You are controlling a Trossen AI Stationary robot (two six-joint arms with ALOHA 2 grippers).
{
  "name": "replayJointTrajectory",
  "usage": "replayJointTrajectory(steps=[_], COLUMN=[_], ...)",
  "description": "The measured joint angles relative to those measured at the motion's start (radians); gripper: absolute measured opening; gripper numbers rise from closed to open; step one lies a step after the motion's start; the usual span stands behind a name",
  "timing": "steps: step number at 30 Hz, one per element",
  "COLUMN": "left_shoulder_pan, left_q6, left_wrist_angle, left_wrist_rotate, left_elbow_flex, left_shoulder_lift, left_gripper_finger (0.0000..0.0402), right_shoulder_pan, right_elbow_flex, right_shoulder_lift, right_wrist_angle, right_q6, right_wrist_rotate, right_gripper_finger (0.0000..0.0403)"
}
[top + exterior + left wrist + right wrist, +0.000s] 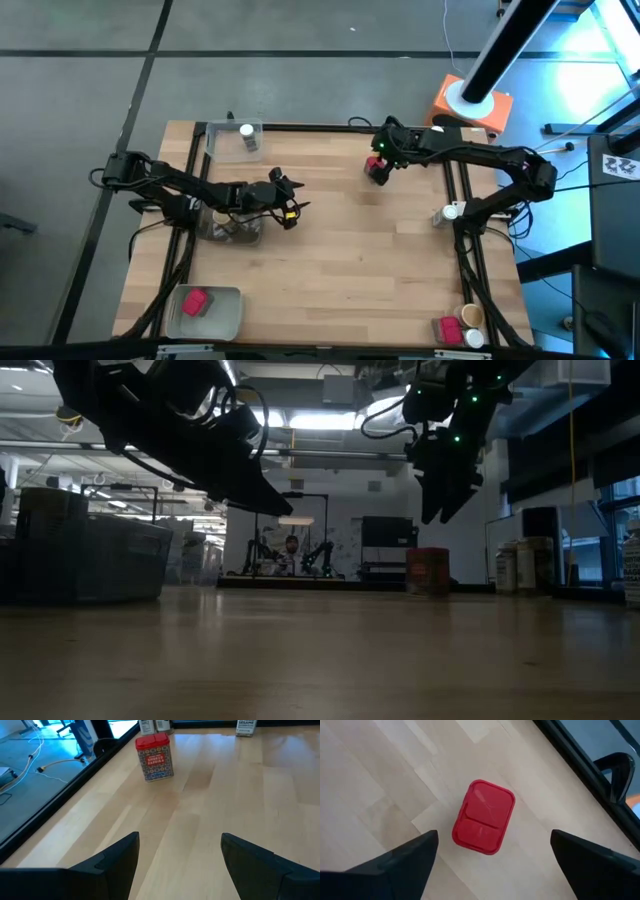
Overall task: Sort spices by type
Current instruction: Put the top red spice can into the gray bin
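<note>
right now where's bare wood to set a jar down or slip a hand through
The widest bare patch is the table centre and near half, between the left jaws and the right rail. Crowded spots: the red spice box under the open right jaws, the near right corner's jars, and the left side's trays.

Table (pixel 340 250): pale wood planks, smooth, satin sheen; dark metal rim.
Red spice tin (pixel 483 817), frame centre: glossy red plastic lid; printed patterned label on its body (pixel 155 757).
Gripper fingers (pixel 395 865): matt black plastic.
Tray (pixel 222 140), upper left: clear plastic.
Tray (pixel 225 312), lower left: grey, matt.
</note>
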Motion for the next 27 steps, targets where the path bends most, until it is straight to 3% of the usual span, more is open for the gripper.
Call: replayJointTrajectory(steps=[5, 27], left_shoulder_pan=[0.0, 0.0], left_q6=[0.001, -0.005], left_wrist_angle=[0.002, 0.022], left_wrist_rotate=[0.0, 0.0], left_elbow_flex=[0.0, 0.0], left_shoulder_lift=[0.0, 0.0], left_gripper_finger=[0.0263, 0.0263], right_shoulder_pan=[0.0, 0.0], right_elbow_flex=[-0.05, -0.313], right_shoulder_lift=[0.002, 0.011], right_wrist_angle=[0.019, 0.465], right_q6=[0.009, 0.053], right_wrist_rotate=[-0.016, 0.013], right_gripper_finger=[0.0379, 0.0371])
